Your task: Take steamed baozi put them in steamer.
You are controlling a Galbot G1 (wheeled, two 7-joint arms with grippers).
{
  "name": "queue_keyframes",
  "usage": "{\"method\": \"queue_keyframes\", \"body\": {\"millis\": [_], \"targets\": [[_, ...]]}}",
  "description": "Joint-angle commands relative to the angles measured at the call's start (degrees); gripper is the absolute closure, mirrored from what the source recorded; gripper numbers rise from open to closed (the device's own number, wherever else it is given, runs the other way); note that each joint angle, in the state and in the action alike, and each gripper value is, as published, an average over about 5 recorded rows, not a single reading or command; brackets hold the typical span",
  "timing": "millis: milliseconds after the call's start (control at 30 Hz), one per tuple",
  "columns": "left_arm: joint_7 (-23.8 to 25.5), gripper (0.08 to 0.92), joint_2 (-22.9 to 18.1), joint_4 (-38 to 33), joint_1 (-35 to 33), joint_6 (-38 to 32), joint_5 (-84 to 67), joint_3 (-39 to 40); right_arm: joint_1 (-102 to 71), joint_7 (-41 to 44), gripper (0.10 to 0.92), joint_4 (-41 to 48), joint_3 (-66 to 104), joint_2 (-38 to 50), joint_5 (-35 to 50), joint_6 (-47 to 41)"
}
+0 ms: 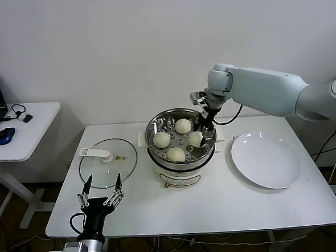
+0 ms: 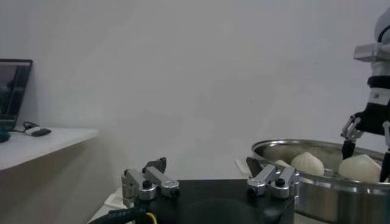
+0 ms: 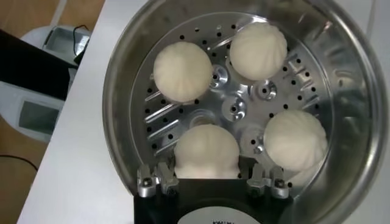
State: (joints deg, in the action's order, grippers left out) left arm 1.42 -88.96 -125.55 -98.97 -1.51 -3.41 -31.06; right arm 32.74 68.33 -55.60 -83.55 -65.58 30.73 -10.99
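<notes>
The steamer (image 1: 154, 127), a shiny steel basket on a white base, stands mid-table with four cream baozi inside. Three lie free (image 1: 161, 139) (image 1: 183, 125) (image 1: 176, 154). My right gripper (image 1: 204, 125) reaches down inside the steamer's right rim, shut on the fourth baozi (image 1: 196, 139). In the right wrist view that baozi (image 3: 206, 149) sits between the fingers of the right gripper (image 3: 207, 163), low over the perforated floor of the steamer (image 3: 122, 79); the others (image 3: 181, 71) (image 3: 258, 50) (image 3: 295, 139) rest around it. My left gripper (image 1: 103, 184) hovers open at the table's front left, nothing in it.
A flat glass lid (image 1: 108, 158) with a white handle lies left of the steamer. A white plate (image 1: 266, 160), bare, sits to its right. A side table (image 1: 31, 128) at far left holds a mouse and a laptop. The left wrist view shows the steamer (image 2: 286, 146) ahead.
</notes>
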Motion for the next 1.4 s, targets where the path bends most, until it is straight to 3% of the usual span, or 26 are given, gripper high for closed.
{"method": "queue_keyframes", "body": {"millis": [33, 600, 867, 1400], "targets": [[0.00, 0.177, 0.00, 0.05, -0.22, -0.10, -0.07, -0.10, -2.33, 0.06, 0.347, 2.56, 0.62, -0.97, -1.55, 0.21], [0.00, 0.177, 0.01, 0.12, -0.08, -0.03, -0.07, -0.12, -2.90, 0.19, 0.326, 3.27, 1.20, -1.51, -2.73, 0.45], [0.00, 0.177, 0.00, 0.21, -0.08, -0.04, -0.03, -0.06, -2.41, 0.22, 0.208, 3.36, 2.27, -1.51, -1.34, 0.42], [0.01, 0.177, 0.11, -0.27, 0.23, 0.30, 0.31, -0.04, 1.86, -0.99, 0.203, 0.42, 7.24, 5.92, 3.94, 0.49]]}}
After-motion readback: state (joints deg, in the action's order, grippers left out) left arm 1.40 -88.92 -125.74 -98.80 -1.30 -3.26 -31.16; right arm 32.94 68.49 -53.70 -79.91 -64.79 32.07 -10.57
